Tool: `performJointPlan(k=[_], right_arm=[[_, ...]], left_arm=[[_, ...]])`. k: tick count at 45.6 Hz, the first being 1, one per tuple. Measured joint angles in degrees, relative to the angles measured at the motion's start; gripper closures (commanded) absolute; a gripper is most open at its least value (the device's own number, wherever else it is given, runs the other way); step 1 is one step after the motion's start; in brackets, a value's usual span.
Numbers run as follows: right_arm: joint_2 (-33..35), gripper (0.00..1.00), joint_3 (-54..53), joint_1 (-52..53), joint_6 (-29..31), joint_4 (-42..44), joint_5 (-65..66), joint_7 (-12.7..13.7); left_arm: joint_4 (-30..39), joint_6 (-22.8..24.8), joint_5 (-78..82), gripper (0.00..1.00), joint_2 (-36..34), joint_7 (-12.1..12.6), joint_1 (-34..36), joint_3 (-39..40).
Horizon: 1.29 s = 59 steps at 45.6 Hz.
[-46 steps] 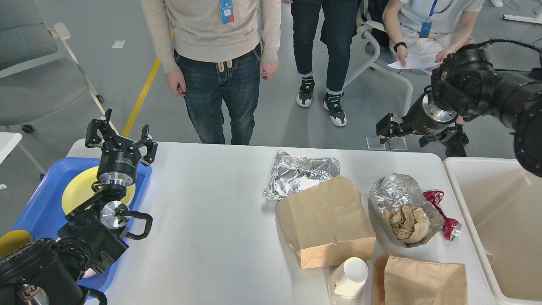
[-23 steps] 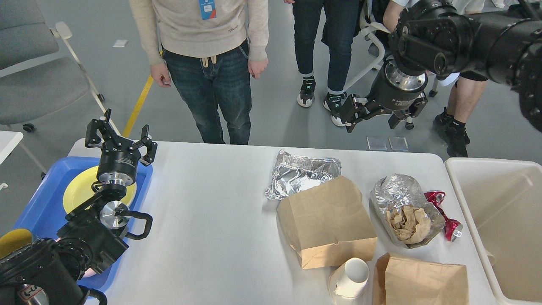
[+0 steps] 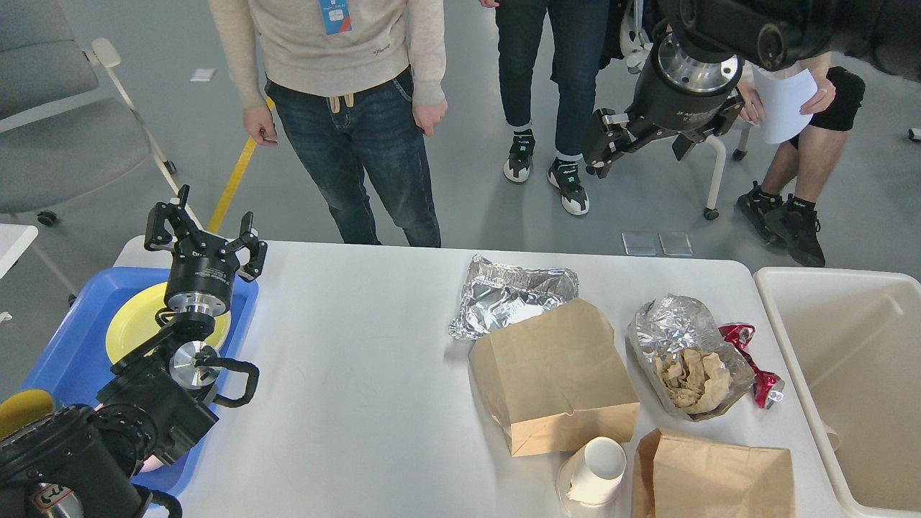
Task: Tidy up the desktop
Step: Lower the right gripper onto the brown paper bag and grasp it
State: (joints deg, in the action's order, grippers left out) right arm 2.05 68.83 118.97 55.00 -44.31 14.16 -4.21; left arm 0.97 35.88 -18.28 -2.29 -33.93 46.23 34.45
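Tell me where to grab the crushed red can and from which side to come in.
Grip the crushed red can across its pinched middle, coming straight down from above. It lies flat on the desktop, with the foil wrapper tight on its left and the beige bin close on the right, so side approaches look crowded.

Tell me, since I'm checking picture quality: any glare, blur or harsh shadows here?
Head view: sharp throughout, even soft light; bright glints on the foil tray and foil wrap; faint sheen on the desktop; only soft shadows under the paper bag.
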Motion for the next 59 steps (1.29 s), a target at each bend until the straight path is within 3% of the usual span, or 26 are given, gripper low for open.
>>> performJointPlan(k=[15, 27, 52, 55, 57, 59], right_arm=[[-0.4, 0.00, -0.8, -17.9, 0.0, 3.3, 0.0, 0.1], [-2.0, 0.00, -0.6, -32.2, -0.7, 10.9, 0.1, 0.2], [-3.6, 0.00, -5.7, -44.6, -1.2, 19.6, 0.1, 0.2], [-4.0, 0.06, -6.1, -46.0, -1.5, 20.9, 0.1, 0.2], [-4.2, 0.23, -6.3, -46.7, -2.3, 21.3, 0.1, 0.2], [-4.3, 0.48, -6.4, -47.2, -3.3, 21.5, 0.1, 0.2]], left_arm=[[0.0, 0.0, 0.0, 0.03, 0.0, 0.0, 0.0, 0.0], [0.0, 0.0, 0.0, 0.03, 0.0, 0.0, 0.0, 0.0], [0.0, 0.1, 0.0, 0.03, 0.0, 0.0, 0.0, 0.0], [0.0, 0.1, 0.0, 0.04, 0.0, 0.0, 0.0, 0.0], [0.0, 0.1, 0.0, 0.03, 0.0, 0.0, 0.0, 0.0], [0.0, 0.1, 0.0, 0.03, 0.0, 0.0, 0.0, 0.0]])
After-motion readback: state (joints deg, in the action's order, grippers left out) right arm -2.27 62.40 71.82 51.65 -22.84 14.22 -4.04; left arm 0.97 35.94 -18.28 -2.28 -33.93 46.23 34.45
